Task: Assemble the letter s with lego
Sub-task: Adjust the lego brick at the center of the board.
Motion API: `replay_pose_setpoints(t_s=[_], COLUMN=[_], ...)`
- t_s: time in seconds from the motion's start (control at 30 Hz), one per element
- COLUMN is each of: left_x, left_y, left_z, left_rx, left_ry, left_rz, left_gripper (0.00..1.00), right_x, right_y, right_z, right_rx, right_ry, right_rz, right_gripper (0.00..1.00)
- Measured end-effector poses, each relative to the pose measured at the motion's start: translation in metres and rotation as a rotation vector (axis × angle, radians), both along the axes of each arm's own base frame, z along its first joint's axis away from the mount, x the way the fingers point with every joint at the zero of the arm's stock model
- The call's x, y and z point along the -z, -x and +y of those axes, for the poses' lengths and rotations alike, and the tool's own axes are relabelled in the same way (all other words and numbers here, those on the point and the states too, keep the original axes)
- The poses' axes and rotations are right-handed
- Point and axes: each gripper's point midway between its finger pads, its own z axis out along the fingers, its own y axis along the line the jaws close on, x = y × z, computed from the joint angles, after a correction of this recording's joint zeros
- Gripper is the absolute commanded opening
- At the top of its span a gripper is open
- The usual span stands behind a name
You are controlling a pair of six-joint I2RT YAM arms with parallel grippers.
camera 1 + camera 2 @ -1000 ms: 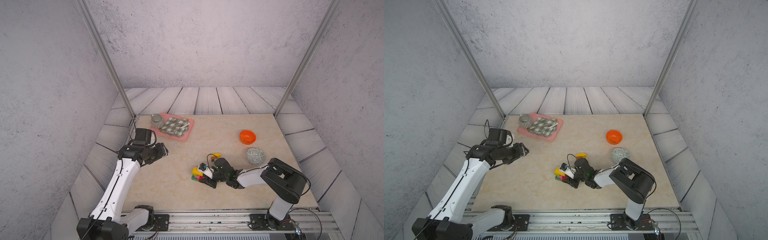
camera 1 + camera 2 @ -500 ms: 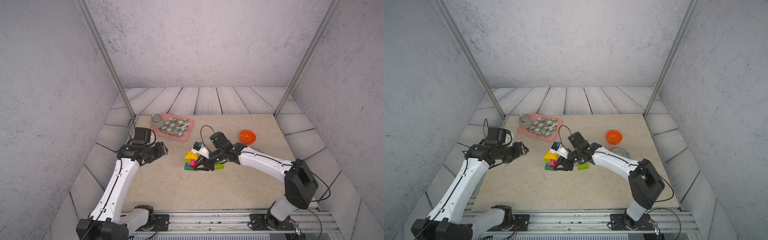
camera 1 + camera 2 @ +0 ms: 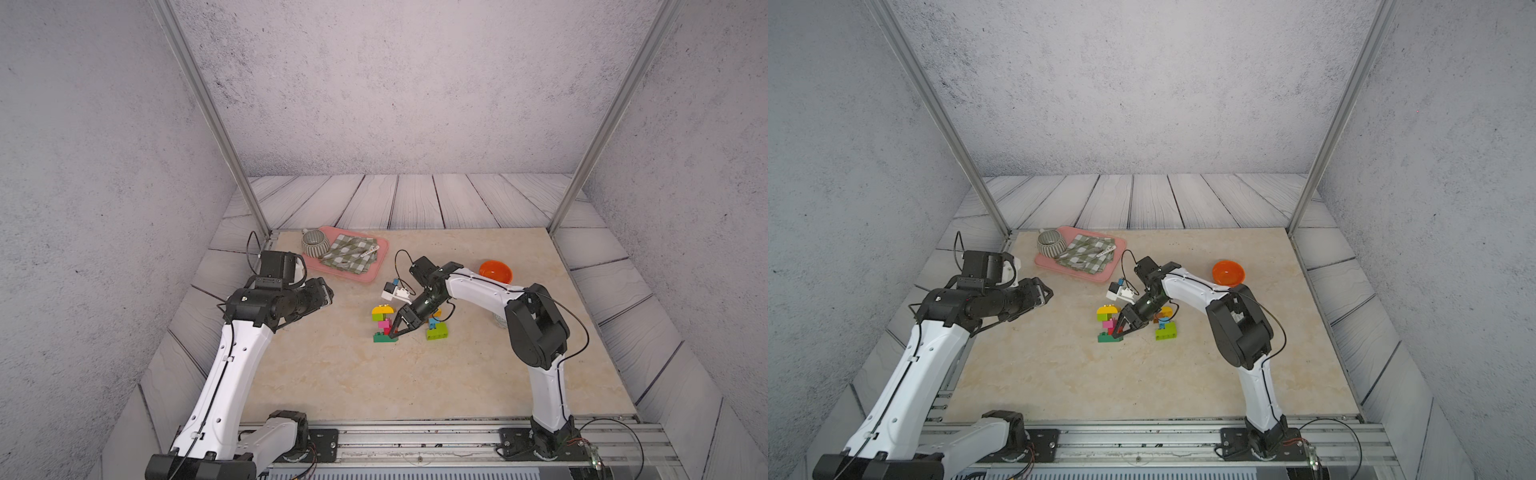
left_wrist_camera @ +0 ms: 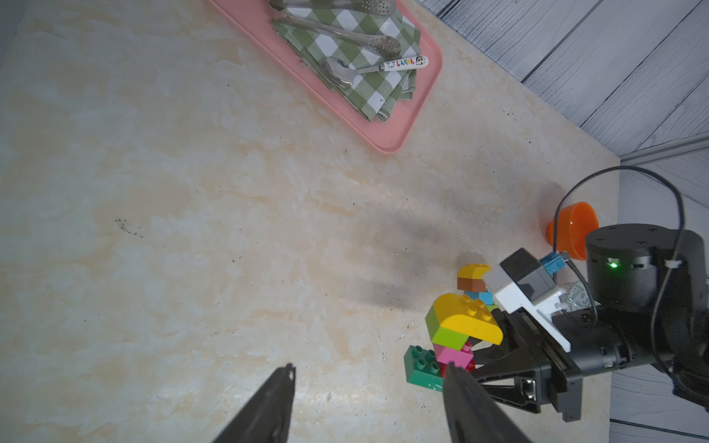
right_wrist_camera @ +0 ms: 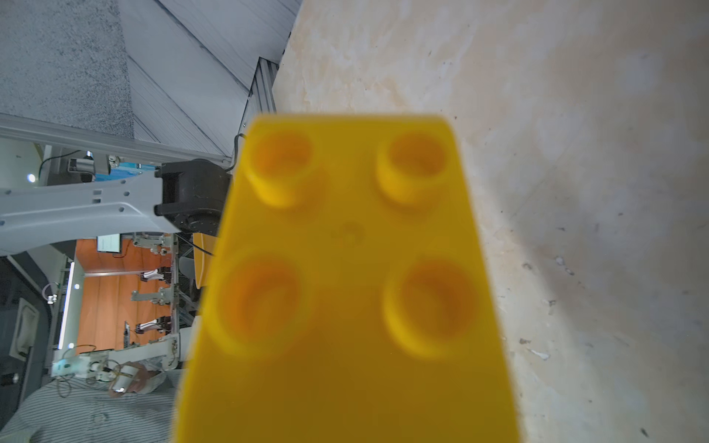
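Beige marble tabletop (image 3: 332, 382), grey walls all round. Both top views: lego stack (image 3: 382, 322) is held above the table near the pink tray (image 3: 376, 272), on its robot side. The right gripper (image 3: 394, 332) has its fingers clamped on the stack's red brick. Beside the tray hovers the left gripper (image 3: 325, 294), clear of the stack.

Left wrist view: left gripper (image 4: 368, 374) fingers apart, empty; stack (image 4: 456, 326) just beyond one finger.

Right wrist view: yellow brick (image 5: 345, 287), blurred, directly ahead; fingers unseen.
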Motion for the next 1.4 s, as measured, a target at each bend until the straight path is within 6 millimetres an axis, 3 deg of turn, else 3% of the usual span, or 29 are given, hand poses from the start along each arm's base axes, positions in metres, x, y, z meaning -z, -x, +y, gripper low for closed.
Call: replay_pose_setpoints(t_s=[0.43, 0.57, 0.83, 1.1, 1.23, 1.4], left_x=[0.000, 0.000, 0.001, 0.001, 0.001, 0.000], left_y=[0.000, 0.000, 0.001, 0.002, 0.002, 0.001], left_z=[0.001, 0.002, 0.003, 0.004, 0.004, 0.004], left_rx=[-0.003, -0.007, -0.011, -0.014, -0.015, -0.026], left_ry=[-0.001, -0.006, -0.011, -0.012, -0.011, -0.003], left_rz=[0.000, -0.003, 0.001, 0.003, 0.003, 0.003], left_gripper=[0.67, 0.67, 0.67, 0.67, 0.67, 0.68], right_x=[0.062, 0.062, 0.064, 0.068, 0.056, 0.011], right_y=[-0.011, -0.015, -0.023, -0.025, -0.024, -0.026], right_z=[0.011, 0.012, 0.009, 0.002, -0.007, -0.034], right_rx=[0.060, 0.074, 0.105, 0.124, 0.129, 0.158], right_ry=[0.126, 0.130, 0.154, 0.182, 0.215, 0.268], right_rz=[0.181, 0.189, 0.190, 0.188, 0.148, 0.012], right_gripper=[0.30, 0.34, 0.56, 0.65, 0.71, 0.75])
